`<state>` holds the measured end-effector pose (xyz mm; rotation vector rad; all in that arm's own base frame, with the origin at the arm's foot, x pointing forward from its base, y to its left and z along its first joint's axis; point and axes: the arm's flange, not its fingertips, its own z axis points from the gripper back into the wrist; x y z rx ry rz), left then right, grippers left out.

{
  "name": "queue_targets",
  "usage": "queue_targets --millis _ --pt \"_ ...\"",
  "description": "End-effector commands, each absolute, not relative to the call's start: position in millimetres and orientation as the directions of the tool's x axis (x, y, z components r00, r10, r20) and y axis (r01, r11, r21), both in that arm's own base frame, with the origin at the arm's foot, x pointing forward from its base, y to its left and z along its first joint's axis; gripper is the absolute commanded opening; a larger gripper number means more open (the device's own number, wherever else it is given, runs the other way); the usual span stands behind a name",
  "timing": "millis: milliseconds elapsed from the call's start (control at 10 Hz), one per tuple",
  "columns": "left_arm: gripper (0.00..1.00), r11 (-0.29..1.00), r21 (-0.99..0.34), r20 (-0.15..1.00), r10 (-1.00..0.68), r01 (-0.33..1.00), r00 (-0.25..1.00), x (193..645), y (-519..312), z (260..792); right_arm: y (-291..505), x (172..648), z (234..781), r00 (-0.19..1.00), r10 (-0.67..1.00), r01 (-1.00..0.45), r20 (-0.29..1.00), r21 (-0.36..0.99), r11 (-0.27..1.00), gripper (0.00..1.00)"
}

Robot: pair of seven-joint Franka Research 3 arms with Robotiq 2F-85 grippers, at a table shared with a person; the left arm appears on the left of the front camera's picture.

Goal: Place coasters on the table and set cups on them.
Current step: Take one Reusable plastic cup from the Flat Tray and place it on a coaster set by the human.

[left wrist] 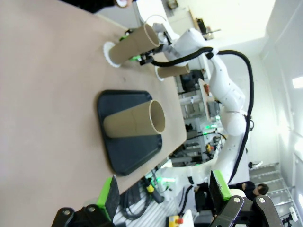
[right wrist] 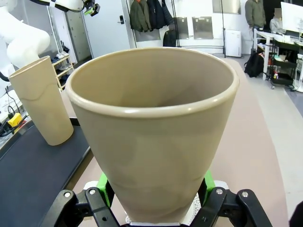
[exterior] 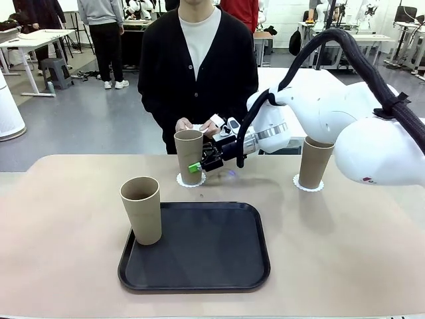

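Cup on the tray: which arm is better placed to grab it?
Left. The left gripper is open and empty, and the cup on the black tray stands at its left edge. The right gripper is shut on the middle cup at its coaster.

Bright even light, soft shadows

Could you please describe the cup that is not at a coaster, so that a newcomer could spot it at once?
On the tan table, find the black tray near the robot's edge; a tan cup stands on its far left corner. The middle cup, gripped by the right pincer, and the right cup are farther back at white coasters; this one stands alone, untouched.
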<state>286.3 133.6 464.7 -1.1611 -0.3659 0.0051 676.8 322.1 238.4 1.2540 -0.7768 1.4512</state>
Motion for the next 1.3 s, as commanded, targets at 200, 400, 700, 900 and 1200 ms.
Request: queue_targets --millis 200,400,700,900,1200 --pt "1.00 0.399 -0.897 0.288 0.193 0.193 0.938 285.4 134.6 465.6 325.7 687.8 237.3 0.085 0.312 -0.941 0.946 0.179 -0.288 0.81" --pt "1.00 0.399 -0.897 0.288 0.193 0.193 0.938 285.4 134.6 465.6 325.5 688.0 236.6 0.085 0.312 -0.939 0.946 0.180 -0.292 0.81" --pt "1.00 0.399 -0.897 0.288 0.193 0.193 0.938 285.4 134.6 465.6 325.1 688.1 236.7 0.095 0.314 -0.938 0.944 0.191 -0.289 1.00" --pt "1.00 0.399 -0.897 0.288 0.193 0.193 0.938 285.4 134.6 465.6 325.9 688.7 236.7 0.095 0.319 -0.936 0.943 0.194 -0.294 1.00" --pt "1.00 0.399 -0.897 0.288 0.193 0.193 0.938 285.4 134.6 465.6 325.3 688.4 236.3 0.093 0.326 -0.931 0.941 0.199 -0.307 1.00"
